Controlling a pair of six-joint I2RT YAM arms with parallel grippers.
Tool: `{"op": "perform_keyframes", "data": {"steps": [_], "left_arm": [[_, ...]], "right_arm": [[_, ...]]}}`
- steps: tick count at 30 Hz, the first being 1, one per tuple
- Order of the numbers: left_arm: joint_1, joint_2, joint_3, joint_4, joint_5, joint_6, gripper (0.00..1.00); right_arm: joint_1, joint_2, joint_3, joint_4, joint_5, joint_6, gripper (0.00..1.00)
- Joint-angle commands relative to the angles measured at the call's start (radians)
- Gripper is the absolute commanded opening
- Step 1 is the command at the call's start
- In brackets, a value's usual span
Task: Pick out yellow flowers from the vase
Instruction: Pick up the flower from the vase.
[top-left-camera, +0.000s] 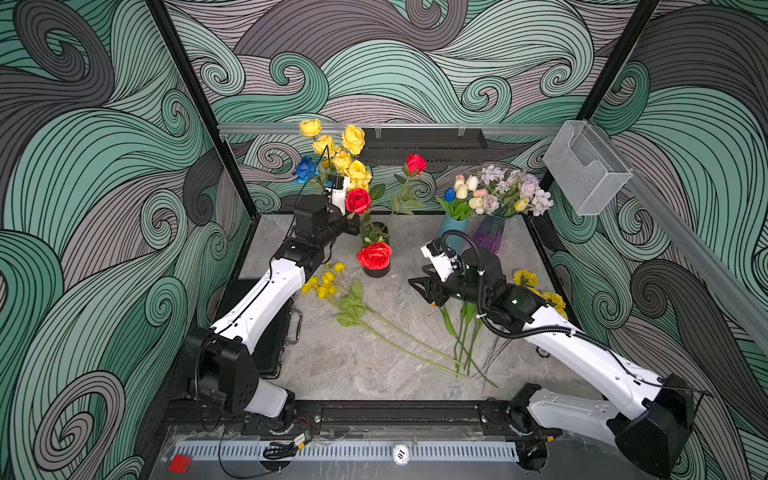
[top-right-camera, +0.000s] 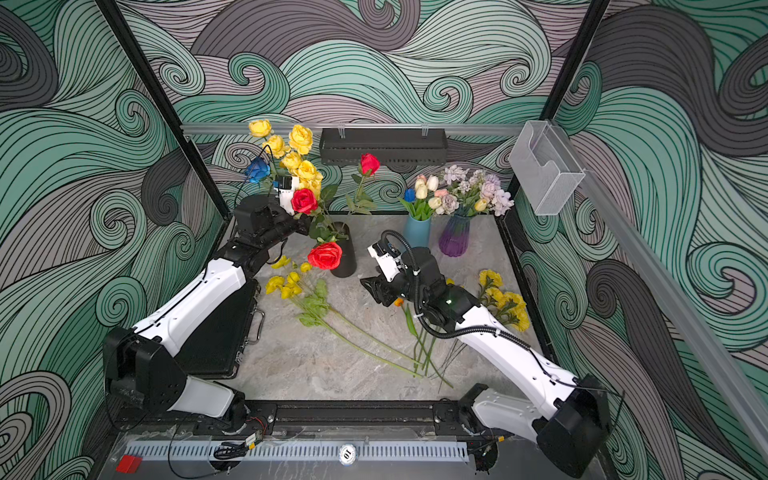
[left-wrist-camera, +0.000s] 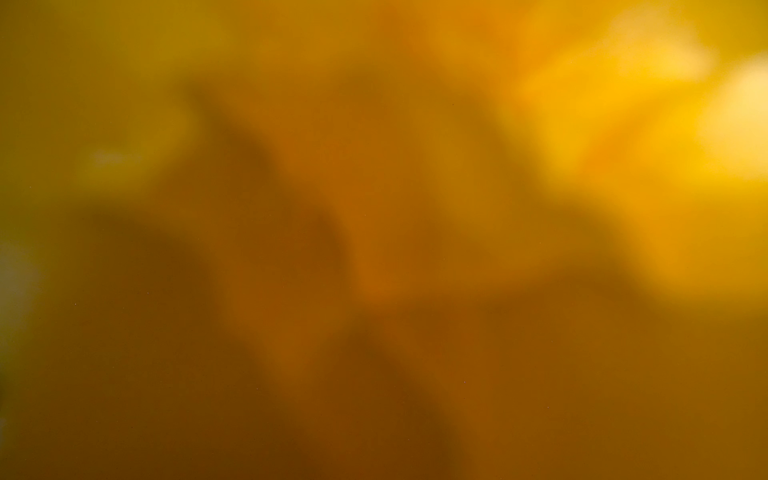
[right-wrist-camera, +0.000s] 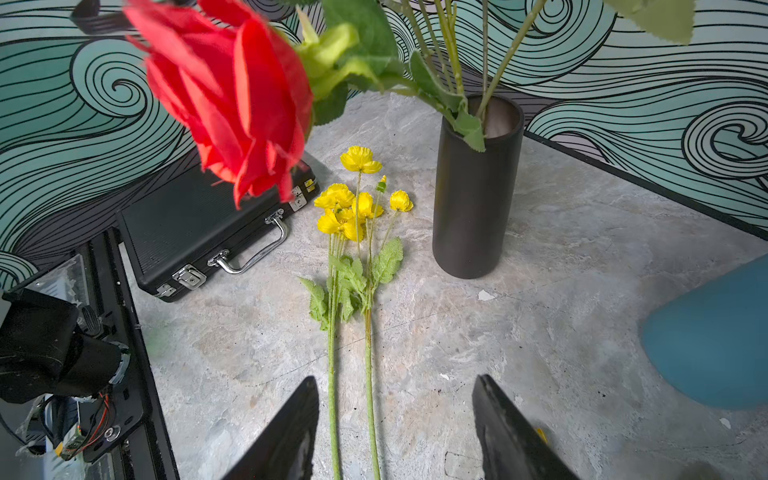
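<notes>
Scene: a grey marbled table (top-left-camera: 374, 374) seen from above, read as a clock face with twelve at the far wall.
Black vase (top-right-camera: 345, 253): stands upright just off centre toward eleven o'clock and holds long green stems.
Yellow roses (top-left-camera: 347, 160): a tall cluster rising from the black vase and leaning toward eleven o'clock, well above the table.
Other blooms there: three red roses (top-left-camera: 358, 200) and one blue rose (top-left-camera: 306, 168) beside the yellow cluster.
Left gripper (top-left-camera: 340, 193): reaches in at eleven o'clock and is pushed in among the yellow roses. Its jaws are closed, but blooms hide what they hold, if anything. The left wrist view is only a yellow blur.
Yellow sprays (right-wrist-camera: 353, 199): two stems of small blooms lying flat at nine o'clock, just beside the vase, with their stems running toward five o'clock.
Right gripper (right-wrist-camera: 395, 428): at the table's centre, pointing toward nine o'clock. Its jaws stand apart and clamp nothing. In the right wrist view the two spray stems lie on the table in the gap between them.
Yellow pom-poms (top-right-camera: 505, 301): lying at three o'clock, partly under the right arm.
Yellow tulip (top-left-camera: 520, 204): in the purple vase (top-right-camera: 455, 239) at one o'clock, next to the blue vase (top-right-camera: 417, 230).
Black case (right-wrist-camera: 199, 237): closed, flat at the nine o'clock edge.
</notes>
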Motion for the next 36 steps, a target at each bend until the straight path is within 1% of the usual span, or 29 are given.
{"op": "perform_keyframes", "data": {"steps": [1,4,14,25,28,36], "left_arm": [[0.012,-0.026,0.073,-0.031,0.035,0.018,0.04],[0.017,-0.027,0.098,-0.052,0.056,0.016,0.04],[0.026,-0.025,0.184,-0.129,0.061,0.028,0.04],[0.032,-0.026,0.245,-0.168,0.046,0.041,0.04],[0.033,-0.026,0.260,-0.175,0.024,0.053,0.03],[0.034,-0.026,0.337,-0.209,0.008,0.074,0.03]], "right_arm": [[-0.006,-0.007,-0.008,0.027,-0.014,0.005,0.59],[-0.005,-0.011,-0.011,0.028,-0.013,0.004,0.59],[-0.005,-0.011,-0.014,0.032,-0.015,0.006,0.59],[-0.006,-0.010,-0.013,0.035,-0.017,0.012,0.59],[-0.006,-0.010,-0.013,0.038,-0.018,0.013,0.59],[-0.006,-0.016,-0.015,0.040,-0.013,0.012,0.59]]}}
